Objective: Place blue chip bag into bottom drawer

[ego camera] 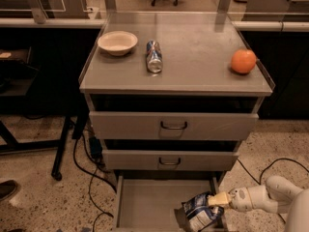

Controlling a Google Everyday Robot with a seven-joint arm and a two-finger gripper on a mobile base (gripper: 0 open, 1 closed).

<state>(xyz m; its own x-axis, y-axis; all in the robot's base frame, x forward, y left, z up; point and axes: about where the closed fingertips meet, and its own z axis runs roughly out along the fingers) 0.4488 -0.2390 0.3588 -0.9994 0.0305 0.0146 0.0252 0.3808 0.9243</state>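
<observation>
The blue chip bag (199, 210), crumpled dark blue foil with white patches, sits in the right front part of the open bottom drawer (145, 202), the lowest grey drawer of the cabinet. My gripper (218, 199) reaches in from the lower right on a white arm and is shut on the bag's upper right edge. The bag's lower part is low over the drawer floor; I cannot tell whether it touches.
On the cabinet top (193, 47) lie a cream bowl (117, 42), a blue-and-silver can (154, 56) on its side and an orange (243, 61). The two upper drawers (174, 125) stand slightly open. Cables (91, 178) trail on the floor at left.
</observation>
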